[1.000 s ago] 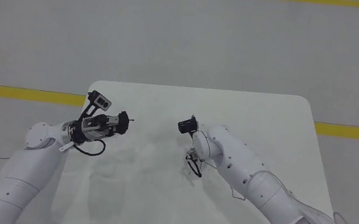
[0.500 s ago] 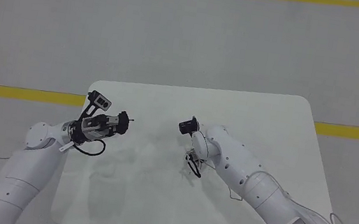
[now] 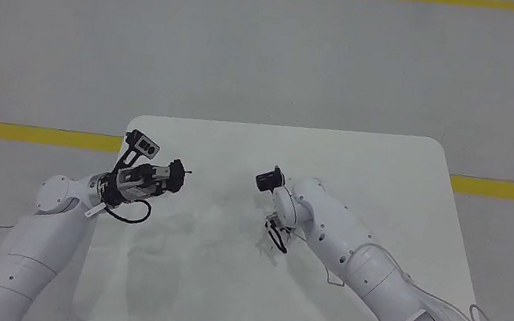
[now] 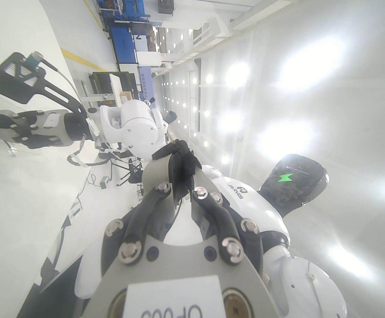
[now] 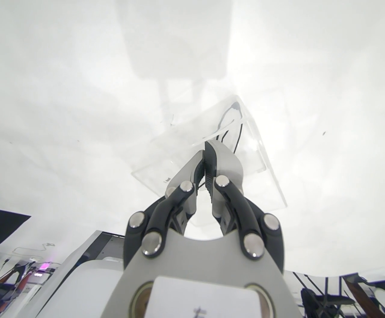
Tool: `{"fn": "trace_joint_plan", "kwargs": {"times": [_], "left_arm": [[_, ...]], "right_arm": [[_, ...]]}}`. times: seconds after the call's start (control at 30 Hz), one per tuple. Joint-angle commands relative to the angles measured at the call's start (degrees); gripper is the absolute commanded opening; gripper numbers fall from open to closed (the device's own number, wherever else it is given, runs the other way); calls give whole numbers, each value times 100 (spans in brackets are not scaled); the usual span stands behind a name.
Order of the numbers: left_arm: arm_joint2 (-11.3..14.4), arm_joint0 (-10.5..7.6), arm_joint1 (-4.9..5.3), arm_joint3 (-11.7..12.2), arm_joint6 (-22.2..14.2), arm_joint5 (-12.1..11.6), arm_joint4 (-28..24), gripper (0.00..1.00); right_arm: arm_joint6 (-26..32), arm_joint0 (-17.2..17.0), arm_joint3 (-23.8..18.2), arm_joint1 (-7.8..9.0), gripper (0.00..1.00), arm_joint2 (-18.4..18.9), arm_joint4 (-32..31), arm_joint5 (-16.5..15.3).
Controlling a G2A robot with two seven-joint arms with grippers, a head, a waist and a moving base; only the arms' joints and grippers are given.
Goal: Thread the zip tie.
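My left gripper (image 3: 177, 174) hovers above the left part of the white table (image 3: 385, 181). In the left wrist view it (image 4: 177, 156) is shut on a small crumpled black piece (image 4: 182, 168), whose thin tip sticks out past the fingers. My right gripper (image 3: 274, 238) points down at the middle of the table. In the right wrist view it (image 5: 205, 150) is shut, its tips inside a clear plastic tray (image 5: 279, 192). Thin black zip tie strands (image 5: 228, 120) curve up from the tips, and one strand runs between the pads.
The right arm's wrist (image 4: 36, 129) with its black camera bracket stands across from the left gripper. Yellow floor lines run behind and beside the table. The table's right half is bare white surface.
The right wrist has shifted very slightly to the left over the tray. The left arm has kept still.
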Motion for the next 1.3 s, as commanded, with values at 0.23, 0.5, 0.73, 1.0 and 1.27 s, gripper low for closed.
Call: {"fn": "trace_joint_plan", "kwargs": {"times": [0.23, 0.5, 0.73, 1.0, 1.27], "left_arm": [[0, 0, 0, 0, 0, 0, 0, 0], [0, 0, 0, 0, 0, 0, 0, 0], [0, 0, 0, 0, 0, 0, 0, 0], [0, 0, 0, 0, 0, 0, 0, 0], [0, 0, 0, 0, 0, 0, 0, 0]], "right_arm": [[219, -137, -516, 149, 0, 346, -189, -189], [219, -351, -683, 231, 28, 421, -268, -292], [81, -386, -566, 177, 16, 372, -345, -299], [-11, -349, -387, 99, 10, 327, -359, -338], [-74, -337, -244, 29, 11, 280, -450, -304]]}}
